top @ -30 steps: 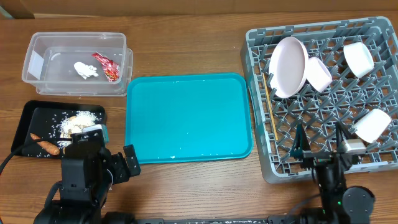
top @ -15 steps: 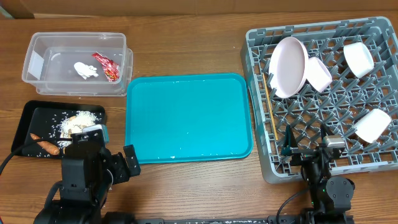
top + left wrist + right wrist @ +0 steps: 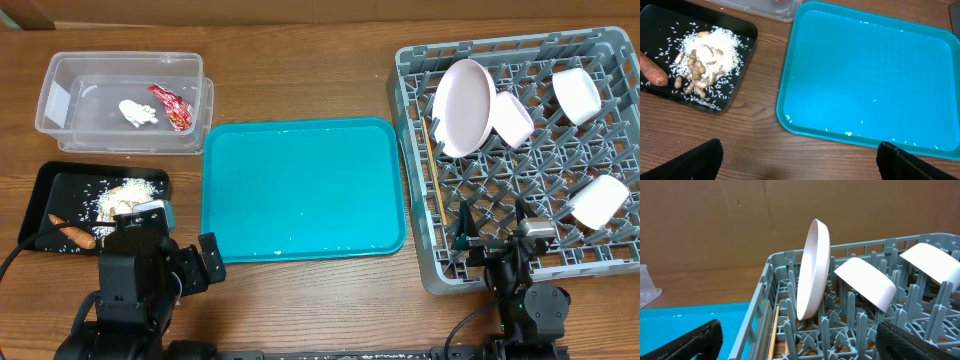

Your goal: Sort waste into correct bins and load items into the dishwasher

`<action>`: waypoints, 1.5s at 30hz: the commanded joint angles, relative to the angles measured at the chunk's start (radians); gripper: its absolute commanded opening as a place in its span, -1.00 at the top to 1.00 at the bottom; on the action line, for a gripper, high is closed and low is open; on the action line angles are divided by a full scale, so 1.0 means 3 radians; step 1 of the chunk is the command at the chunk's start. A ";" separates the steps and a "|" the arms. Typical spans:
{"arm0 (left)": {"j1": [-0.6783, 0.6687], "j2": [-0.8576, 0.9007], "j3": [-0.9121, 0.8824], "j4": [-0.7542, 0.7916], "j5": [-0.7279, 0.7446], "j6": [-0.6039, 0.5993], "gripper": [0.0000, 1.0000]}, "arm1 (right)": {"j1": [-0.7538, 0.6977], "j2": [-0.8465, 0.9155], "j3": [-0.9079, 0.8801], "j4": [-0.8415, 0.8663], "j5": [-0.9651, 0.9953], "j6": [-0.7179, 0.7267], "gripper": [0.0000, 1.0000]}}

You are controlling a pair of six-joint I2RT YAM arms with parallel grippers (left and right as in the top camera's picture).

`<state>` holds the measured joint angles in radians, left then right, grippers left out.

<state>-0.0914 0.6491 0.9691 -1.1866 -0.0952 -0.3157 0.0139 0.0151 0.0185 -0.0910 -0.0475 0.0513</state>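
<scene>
The grey dish rack (image 3: pixel 600 60) at the right holds a white plate (image 3: pixel 463 106) on edge, two white bowls (image 3: pixel 512 118) (image 3: pixel 577 94), a small white cup (image 3: pixel 599 200) and chopsticks (image 3: pixel 433 170) along its left side. The clear tub (image 3: pixel 60 70) holds a red wrapper (image 3: pixel 172 105) and a white napkin (image 3: pixel 137 112). The black tray (image 3: pixel 45 185) holds rice scraps (image 3: pixel 128 192) and a carrot (image 3: pixel 75 234). My left gripper (image 3: pixel 185 262) is open and empty near the teal tray's front left corner. My right gripper (image 3: pixel 492 240) is open and empty over the rack's front edge.
A large teal tray (image 3: pixel 303 186) lies in the middle, with a few rice grains near its front rim (image 3: pixel 848 133). The rack's upright prongs (image 3: pixel 826 325) stand close before my right gripper. The plate (image 3: pixel 812 270) and chopsticks (image 3: pixel 773 335) show in the right wrist view.
My right gripper has come down over the rack's front edge and shifted slightly. Since half a second ago nothing has moved. The left arm is still.
</scene>
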 commanded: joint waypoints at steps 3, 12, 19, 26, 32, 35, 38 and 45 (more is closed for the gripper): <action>-0.0003 -0.0005 -0.0003 0.0001 -0.0041 -0.0033 -1.00 | 0.0013 -0.0020 -0.0020 0.0009 0.0006 -0.0008 -1.00; -0.0003 -0.0008 -0.0005 -0.0150 -0.0042 -0.0033 -1.00 | 0.0013 -0.0020 -0.0020 0.0009 0.0006 -0.0008 -1.00; 0.0120 -0.0189 -0.0179 -0.0098 -0.0045 0.0001 -0.99 | 0.0013 -0.0022 -0.0020 0.0009 0.0006 -0.0008 -1.00; 0.0365 -0.1120 -0.1597 0.1746 -0.0031 0.0107 -1.00 | 0.0013 -0.0022 -0.0020 0.0009 0.0006 -0.0008 -1.00; 0.0373 -0.1806 -0.2786 0.3549 -0.0046 0.0296 -1.00 | 0.0013 -0.0020 -0.0020 0.0009 0.0006 -0.0008 -1.00; 0.0373 -0.1937 -0.3124 0.4181 -0.0045 0.0477 -1.00 | 0.0013 -0.0020 -0.0020 0.0009 0.0006 -0.0008 -1.00; 0.0371 -0.2045 -0.3211 0.4222 -0.0053 0.0599 -1.00 | 0.0013 -0.0022 -0.0020 0.0009 0.0006 -0.0008 -1.00; 0.0366 -0.2145 -0.3213 0.3735 -0.0041 0.0603 -1.00 | 0.0013 -0.0020 -0.0020 0.0009 0.0006 -0.0008 -1.00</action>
<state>0.0093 0.0158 0.0086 -0.0681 -0.0998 -0.1635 0.0139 0.0151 0.0185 -0.0921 -0.0475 0.0517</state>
